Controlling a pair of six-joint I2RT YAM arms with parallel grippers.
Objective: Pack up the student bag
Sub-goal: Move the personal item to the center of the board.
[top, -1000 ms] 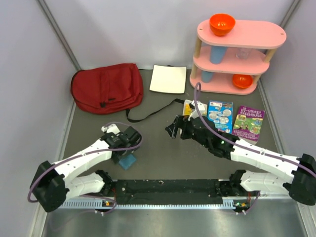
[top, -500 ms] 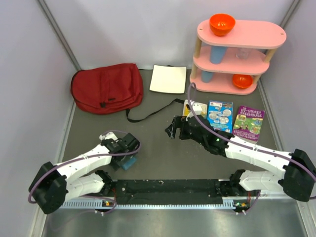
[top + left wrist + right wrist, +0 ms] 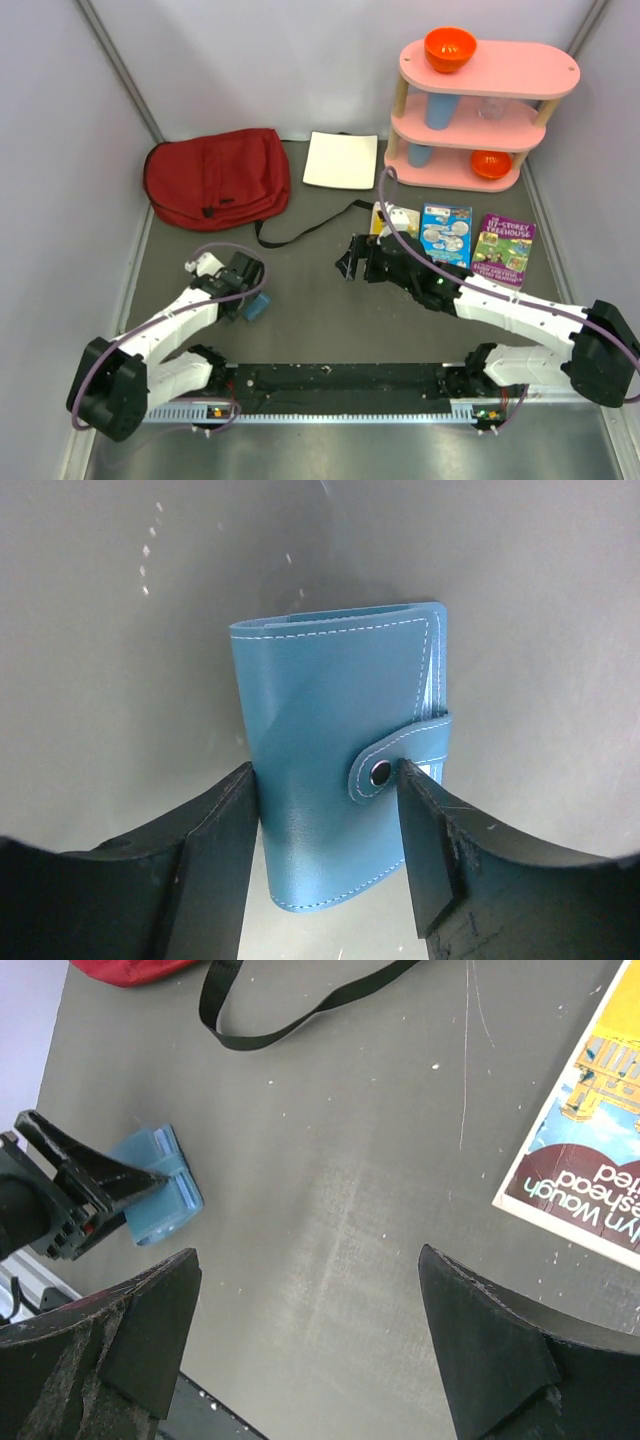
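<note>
The student bag (image 3: 218,178) is a dark red backpack lying flat at the back left, its black strap (image 3: 310,225) trailing right across the mat. Its corner shows in the right wrist view (image 3: 130,968). My left gripper (image 3: 245,292) is shut on a blue snap wallet (image 3: 330,690), with a finger pressed on each side, in front of the bag. The wallet also shows in the top view (image 3: 256,307) and the right wrist view (image 3: 155,1185). My right gripper (image 3: 350,262) is open and empty above the mat's middle (image 3: 320,1330).
A white notebook (image 3: 340,160) lies right of the bag. A pink three-tier shelf (image 3: 480,100) with orange bowls and blue cups stands at the back right. Three books (image 3: 446,235) lie in front of it, one partly under my right arm. Grey walls close both sides.
My left gripper has swung left and away from the arm bases, carrying the blue wallet with it. The right arm has barely moved.
</note>
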